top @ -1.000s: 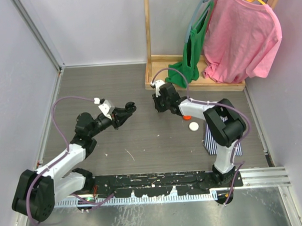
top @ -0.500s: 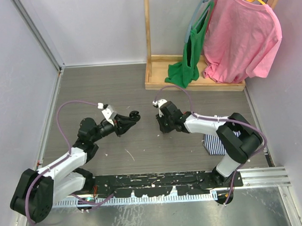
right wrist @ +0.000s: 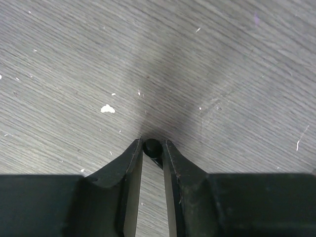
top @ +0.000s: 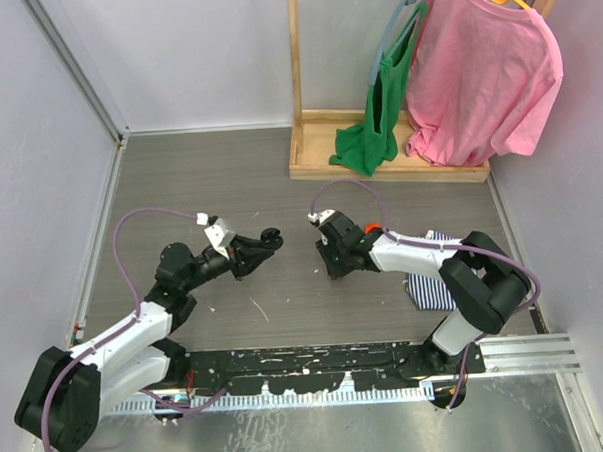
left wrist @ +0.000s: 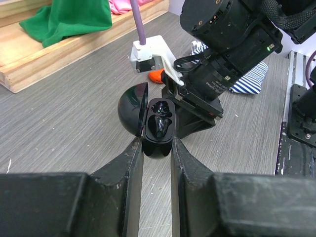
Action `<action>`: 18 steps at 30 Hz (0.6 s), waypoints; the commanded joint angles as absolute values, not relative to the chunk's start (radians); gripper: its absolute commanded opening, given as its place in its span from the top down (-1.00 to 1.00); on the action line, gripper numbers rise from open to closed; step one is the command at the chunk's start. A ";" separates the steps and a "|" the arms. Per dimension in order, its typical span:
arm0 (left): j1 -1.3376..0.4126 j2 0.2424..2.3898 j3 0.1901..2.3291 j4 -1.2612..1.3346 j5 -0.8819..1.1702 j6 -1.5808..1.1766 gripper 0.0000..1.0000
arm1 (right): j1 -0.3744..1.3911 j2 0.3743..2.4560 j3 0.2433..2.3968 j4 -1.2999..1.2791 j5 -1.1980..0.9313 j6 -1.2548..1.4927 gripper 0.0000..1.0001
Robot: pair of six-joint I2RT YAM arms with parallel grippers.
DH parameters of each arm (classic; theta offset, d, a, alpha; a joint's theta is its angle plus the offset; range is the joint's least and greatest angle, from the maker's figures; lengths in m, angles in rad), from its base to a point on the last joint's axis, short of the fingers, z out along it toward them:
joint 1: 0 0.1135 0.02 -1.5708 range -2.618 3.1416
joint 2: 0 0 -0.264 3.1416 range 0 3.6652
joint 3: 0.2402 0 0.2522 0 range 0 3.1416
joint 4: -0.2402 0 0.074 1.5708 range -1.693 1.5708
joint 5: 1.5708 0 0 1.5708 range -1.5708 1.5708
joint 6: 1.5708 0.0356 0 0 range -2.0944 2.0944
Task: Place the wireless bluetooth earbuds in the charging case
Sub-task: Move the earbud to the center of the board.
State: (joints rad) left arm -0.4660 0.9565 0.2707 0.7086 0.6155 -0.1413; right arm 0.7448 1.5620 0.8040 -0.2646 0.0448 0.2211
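1. Left wrist view: the left tool pinches the black charging case by its sides, lid swung open and the interior left uncovered, so an earbud can go in.
2. Something glossy sits inside, possibly a seated earbud; it is too dark to tell.
3. The right tool, jaws narrow, nips a small black earbud at its tips, down at the tabletop, leaving most of it free for seating.
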 commanded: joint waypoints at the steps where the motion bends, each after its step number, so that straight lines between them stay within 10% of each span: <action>1: -0.470 0.920 0.278 0.732 0.598 -0.120 0.99 | 0.755 1.562 0.848 -0.358 0.055 0.217 0.39; 18: -0.472 0.875 0.283 0.684 0.580 -0.100 0.99 | 0.755 1.693 1.098 -0.662 0.060 0.067 0.17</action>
State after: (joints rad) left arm -0.4675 0.9009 0.2707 0.6674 0.5972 -0.1223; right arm 0.7509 1.6642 1.0344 -0.5735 0.0502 0.1184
